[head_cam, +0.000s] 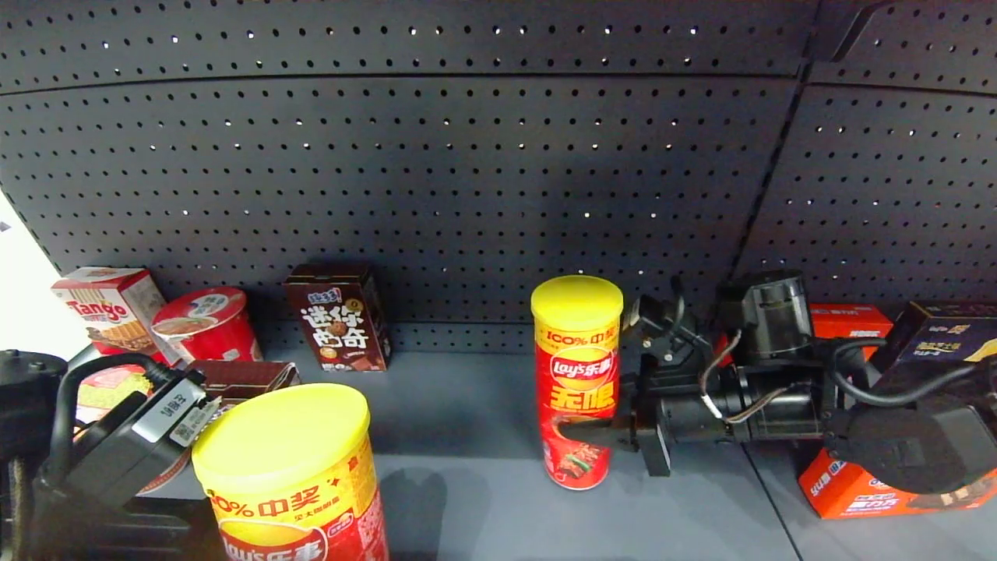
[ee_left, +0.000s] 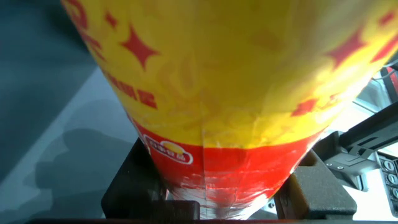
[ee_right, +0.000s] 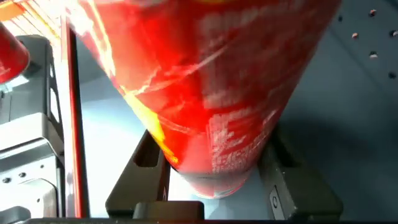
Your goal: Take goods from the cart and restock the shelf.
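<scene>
A tall red chips can with a yellow lid (head_cam: 576, 374) stands upright in the middle of the grey shelf board (head_cam: 467, 499). My right gripper (head_cam: 586, 433) is shut on its lower half from the right, and the right wrist view has the can (ee_right: 217, 93) between the two fingers (ee_right: 140, 183). Whether its base rests on the board I cannot tell. Low at the front left, a wider yellow-and-red chips can (head_cam: 292, 475) sits upright in my left gripper (ee_left: 217, 202). That can (ee_left: 236, 87) is clamped between the dark fingers (ee_left: 130, 190).
Along the left of the shelf stand a wafer box (head_cam: 109, 308), a red cup (head_cam: 206, 323) and a brown chocolate box (head_cam: 339, 327). Orange boxes (head_cam: 849, 487) and a dark box (head_cam: 946, 339) crowd the right. Bare board lies between the two cans. A perforated back panel (head_cam: 467, 179) closes the rear.
</scene>
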